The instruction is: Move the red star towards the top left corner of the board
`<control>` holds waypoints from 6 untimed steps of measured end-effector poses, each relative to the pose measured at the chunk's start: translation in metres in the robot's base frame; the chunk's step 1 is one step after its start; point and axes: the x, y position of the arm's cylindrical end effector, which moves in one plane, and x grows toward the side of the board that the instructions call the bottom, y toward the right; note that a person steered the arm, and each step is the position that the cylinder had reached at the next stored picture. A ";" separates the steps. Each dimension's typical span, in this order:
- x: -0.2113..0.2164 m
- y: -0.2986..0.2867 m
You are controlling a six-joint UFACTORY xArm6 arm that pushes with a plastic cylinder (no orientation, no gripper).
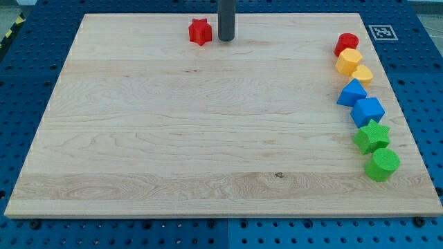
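The main risk from here is a glancing push: the red star [200, 31] has uneven points, so if the tip [226, 39] meets it off-centre it could spin or slip past toward the view's top edge of the worktop [208, 138], which lies very near, and tumble off the board rather than travel leftward. A push aimed too far toward the view's top would cause the same loss. The end effector here is only a straight dark rod with nothing to spread or pinch, so it holds nothing and can only shove. The red star sits near the view's top edge, somewhat left of centre, with a long stretch of bare wood between it and the top left corner. The tip stands just beside the star on the view's right, a narrow gap apparently showing between them, which looks well placed for a leftward push. The other blocks, a red cylinder [347, 43], two yellow blocks [353, 66], two blue blocks [360, 102], a green star [372, 135] and a green cylinder [381, 164], line the view's right edge, well apart.
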 end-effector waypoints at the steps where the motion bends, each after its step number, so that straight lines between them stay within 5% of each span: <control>1: 0.000 -0.050; 4: 0.003 -0.103; 6: -0.016 -0.084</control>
